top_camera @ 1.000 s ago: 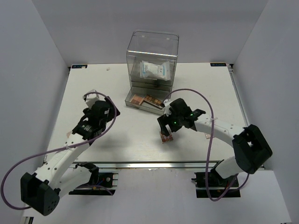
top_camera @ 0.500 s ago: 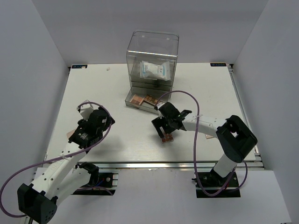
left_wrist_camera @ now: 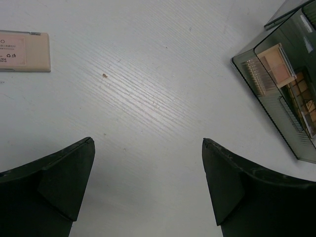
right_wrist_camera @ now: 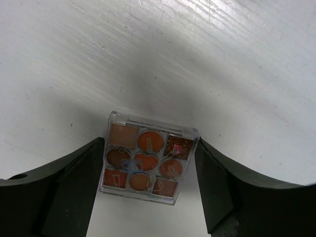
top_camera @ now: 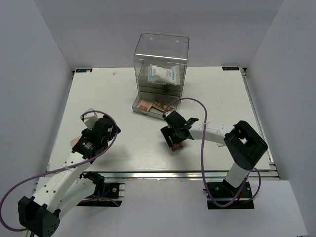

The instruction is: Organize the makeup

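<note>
A multicoloured palette [right_wrist_camera: 146, 164] of brown and orange squares lies tilted between my right gripper's [right_wrist_camera: 149, 148] fingers, which touch both its sides. In the top view that gripper [top_camera: 173, 139] sits over the palette [top_camera: 177, 146] in the middle of the table. My left gripper [left_wrist_camera: 148, 143] is open and empty above bare table, at the near left in the top view [top_camera: 104, 126]. A pink palette [left_wrist_camera: 24, 51] lies face down to its left, also seen from above [top_camera: 76, 143]. The white blue-printed packet [top_camera: 164, 74] lies inside the clear box. The round black pot is out of view.
The clear acrylic drawer box [top_camera: 161, 47] stands at the back centre. Its bottom drawer [top_camera: 139, 109] is pulled out and holds a pink palette [top_camera: 144, 104] and a brown one [top_camera: 160, 105]; the drawer also shows in the left wrist view [left_wrist_camera: 244, 66]. White walls enclose the table.
My right gripper moved down over the multicoloured palette and closed round it. My left arm drew back toward the near left.
</note>
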Robot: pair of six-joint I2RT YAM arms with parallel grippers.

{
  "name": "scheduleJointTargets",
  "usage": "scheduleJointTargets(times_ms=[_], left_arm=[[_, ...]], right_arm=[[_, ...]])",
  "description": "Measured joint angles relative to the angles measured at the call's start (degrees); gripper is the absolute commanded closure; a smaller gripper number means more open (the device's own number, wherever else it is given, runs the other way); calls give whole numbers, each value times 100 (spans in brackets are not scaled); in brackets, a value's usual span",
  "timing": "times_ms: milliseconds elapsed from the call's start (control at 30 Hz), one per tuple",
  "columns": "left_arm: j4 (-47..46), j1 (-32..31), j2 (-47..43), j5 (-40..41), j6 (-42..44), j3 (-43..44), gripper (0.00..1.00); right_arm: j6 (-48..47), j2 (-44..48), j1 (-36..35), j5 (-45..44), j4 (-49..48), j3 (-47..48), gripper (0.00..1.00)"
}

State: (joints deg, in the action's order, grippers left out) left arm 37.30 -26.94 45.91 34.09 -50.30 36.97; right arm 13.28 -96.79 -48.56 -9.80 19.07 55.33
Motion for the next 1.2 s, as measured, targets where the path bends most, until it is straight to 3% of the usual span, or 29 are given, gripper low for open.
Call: scheduleJointTargets(times_ms=[100, 333, 533, 700, 833, 1000, 1033, 1133, 1200], left_arm=[[46, 0, -42, 4, -63, -50, 2], [210, 0, -72, 11, -363, -85, 2], [391, 0, -293, 50, -778, -85, 2], [514, 22, -262, 2, -968, -79, 2], [581, 63, -160, -109, -1023, -39, 2], [619, 170, -138, -284, -1062, -31, 2], [623, 190, -138, -313, -1064, -24, 2], [651, 273, -138, -380, -1064, 24, 2], [654, 334, -138, -424, -1064, 42, 2]], right_arm=[[-39, 59, 0, -11, -81, -87, 62], [-1043, 348, 4, -87, -197, -256, 90], [-2426, 997, 94, 625, -339, 155, 92], [-3034, 1086, 208, 1165, -713, 1174, 93], [-3060, 442, 514, 1196, -975, 2135, 86], [-3016, -787, 1016, 1154, -1049, 3088, 64], [-3016, -992, 1093, 1150, -1019, 3220, 58], [-3025, -1458, 1276, 1132, -918, 3416, 27], [-3034, -1563, 1318, 1137, -811, 3416, 18]])
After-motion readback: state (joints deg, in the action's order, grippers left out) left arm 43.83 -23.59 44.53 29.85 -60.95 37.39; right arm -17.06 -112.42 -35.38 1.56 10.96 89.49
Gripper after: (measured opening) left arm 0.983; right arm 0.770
